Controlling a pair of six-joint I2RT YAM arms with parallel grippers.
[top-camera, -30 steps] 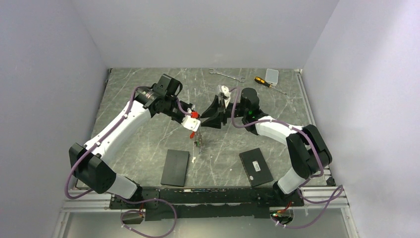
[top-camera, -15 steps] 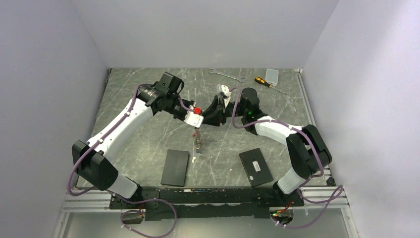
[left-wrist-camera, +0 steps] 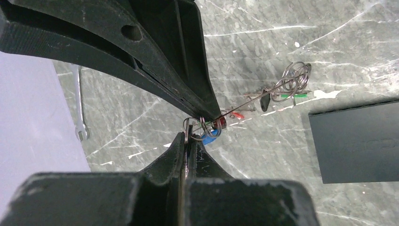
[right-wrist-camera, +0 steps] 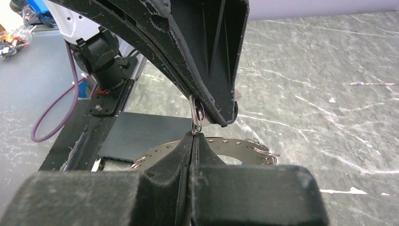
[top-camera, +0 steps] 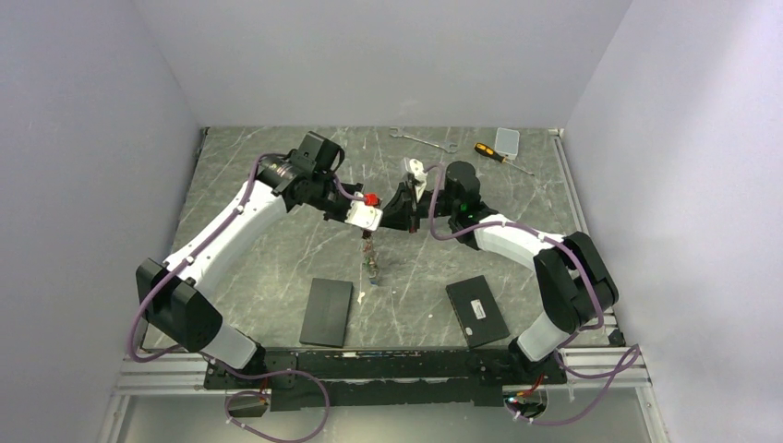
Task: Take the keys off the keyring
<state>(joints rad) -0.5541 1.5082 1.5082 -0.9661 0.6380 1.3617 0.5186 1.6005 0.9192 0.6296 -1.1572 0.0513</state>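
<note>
Over the middle of the table my left gripper and right gripper meet tip to tip. The keyring, a flat grey ring with holes, hangs under them and looks like a thin line in the left wrist view. Keys dangle from it, with blue, red and green tags. My left gripper is shut on the edge of the flat grey ring. My right gripper is shut on a small split ring.
Two flat black boxes lie near the front edge. A silver wrench, a yellow-and-black screwdriver and a small clear case lie at the back. Walls close in the left, right and far sides.
My right gripper has closed from half open. The left gripper has hardly moved, and the keys hang in about the same place.
</note>
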